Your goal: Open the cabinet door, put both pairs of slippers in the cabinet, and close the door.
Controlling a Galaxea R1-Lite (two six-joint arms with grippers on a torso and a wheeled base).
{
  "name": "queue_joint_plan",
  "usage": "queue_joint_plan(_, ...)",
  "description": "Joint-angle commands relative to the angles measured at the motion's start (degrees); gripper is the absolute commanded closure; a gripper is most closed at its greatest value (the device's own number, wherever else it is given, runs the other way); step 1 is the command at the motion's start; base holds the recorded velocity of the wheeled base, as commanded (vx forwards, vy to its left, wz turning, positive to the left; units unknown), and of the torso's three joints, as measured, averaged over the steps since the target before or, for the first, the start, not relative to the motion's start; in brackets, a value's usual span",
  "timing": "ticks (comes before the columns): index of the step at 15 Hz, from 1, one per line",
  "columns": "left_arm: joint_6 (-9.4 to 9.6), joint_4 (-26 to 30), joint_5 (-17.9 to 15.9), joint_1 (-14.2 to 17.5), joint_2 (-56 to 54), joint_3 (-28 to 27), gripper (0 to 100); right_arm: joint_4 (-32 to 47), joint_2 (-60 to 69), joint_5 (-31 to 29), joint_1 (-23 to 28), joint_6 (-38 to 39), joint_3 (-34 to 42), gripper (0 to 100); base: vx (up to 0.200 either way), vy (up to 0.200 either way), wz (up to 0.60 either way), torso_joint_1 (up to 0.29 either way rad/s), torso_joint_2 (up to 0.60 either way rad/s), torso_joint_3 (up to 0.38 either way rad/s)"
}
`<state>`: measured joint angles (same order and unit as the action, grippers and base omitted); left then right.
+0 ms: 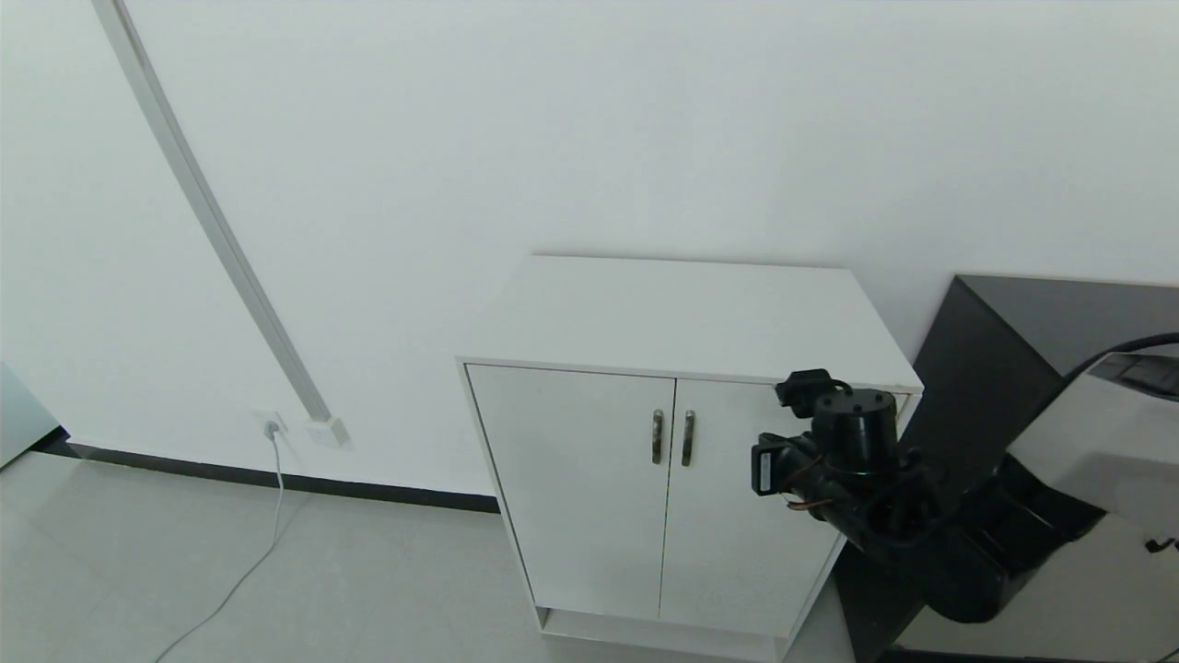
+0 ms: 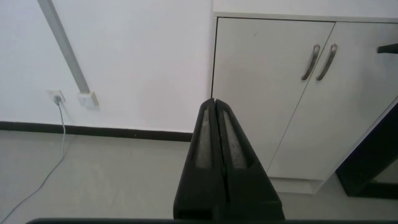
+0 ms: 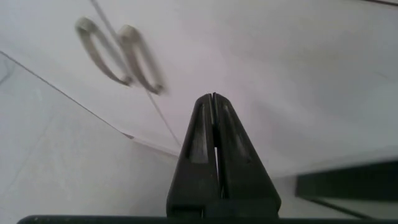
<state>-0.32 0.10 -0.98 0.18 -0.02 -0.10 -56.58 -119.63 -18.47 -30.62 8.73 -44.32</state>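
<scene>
A white 2-door cabinet (image 1: 682,313) stood upright against the white wall (image 1: 553,138), its long axis vertical and both doors shut, facing the robot. Its 2 slim metal handles (image 1: 658,436) ran vertically, side by side at the seam between the doors. The right gripper (image 3: 214,99) hung close before the right door (image 1: 728,534), fingers pressed together. The left gripper (image 2: 214,102), fingers likewise pressed together, hovered above the grey tiled floor (image 1: 138,552), well apart from the cabinet.
</scene>
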Motion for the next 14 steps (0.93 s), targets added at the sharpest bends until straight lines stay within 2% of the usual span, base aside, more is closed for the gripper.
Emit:
queue_joint_plan(1, -0.03, 0.0, 0.0, 0.0, 0.0, 0.0, 100, 0.0, 10.2, -1.1, 4.3, -0.1, 8.6, 100, 0.0, 0.0, 0.0, 0.0, 0.0, 0.0)
queue_joint_plan(4, -0.03, 0.0, 0.0, 0.0, 0.0, 0.0, 100, 0.1, 20.4, -1.3, 10.4, -4.3, 17.9, 100, 0.0, 0.0, 0.0, 0.0, 0.0, 0.0)
queue_joint_plan(6, -0.03, 0.0, 0.0, 0.0, 0.0, 0.0, 100, 0.1, 23.8, -1.3, 12.0, -5.9, 20.7, 100, 0.0, 0.0, 0.0, 0.0, 0.0, 0.0)
queue_joint_plan(8, -0.03, 0.0, 0.0, 0.0, 0.0, 0.0, 100, 0.2, 32.3, -1.3, 15.3, -9.6, 27.2, 100, 0.0, 0.0, 0.0, 0.0, 0.0, 0.0)
queue_joint_plan(14, -0.03, 0.0, 0.0, 0.0, 0.0, 0.0, 100, 0.2, 46.8, 0.3, 15.5, -11.5, 41.6, 100, 0.0, 0.0, 0.0, 0.0, 0.0, 0.0)
